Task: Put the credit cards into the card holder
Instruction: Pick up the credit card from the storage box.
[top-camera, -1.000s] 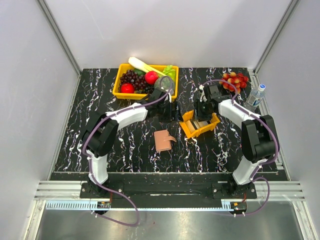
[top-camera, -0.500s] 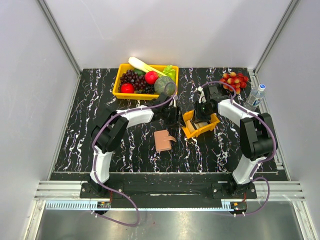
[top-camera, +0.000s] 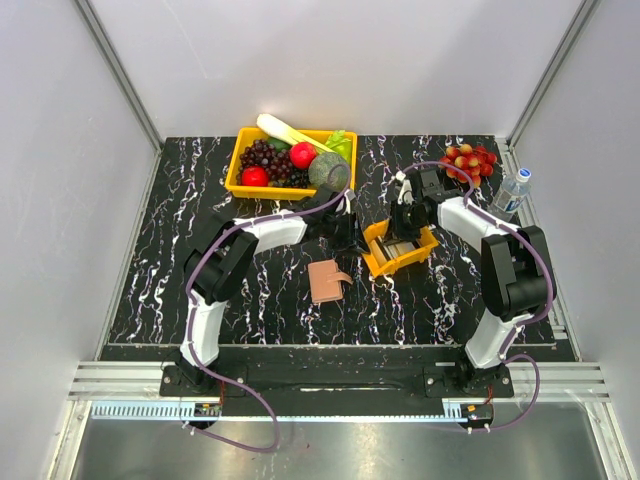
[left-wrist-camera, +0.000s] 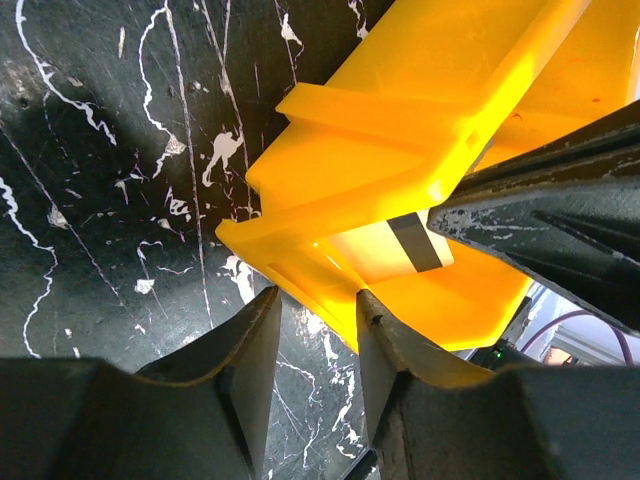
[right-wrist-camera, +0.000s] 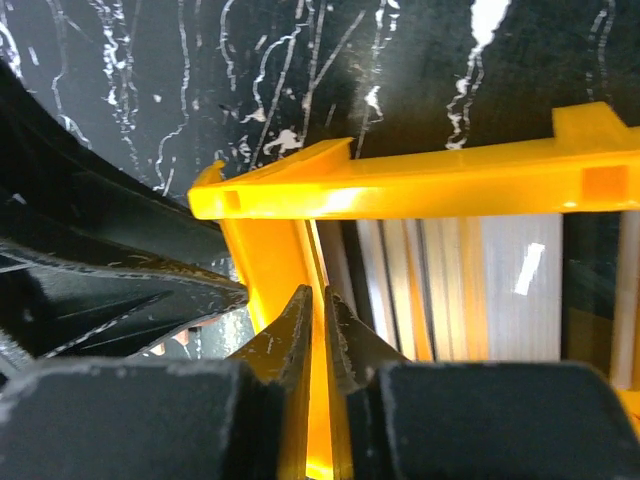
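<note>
Thin, likely stiff, slick credit cards (right-wrist-camera: 520, 270) on edge in orange tray (right-wrist-camera: 450, 185), centre frame; best pinched by top edges. Right gripper (right-wrist-camera: 318, 310) shut beside the cards, left gripper (left-wrist-camera: 315, 300) part-open.

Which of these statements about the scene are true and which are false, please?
1. The card holder lies on the table, outside the orange tray. True.
2. The credit cards are inside the card holder. False: they stand on edge in the orange tray.
3. A water bottle stands near the table's right edge. True.
4. The left claw holds the card holder. False: it is at a corner of the orange tray, and the holder lies apart from it.
5. The yellow bin at the back holds fruit. True.
</note>
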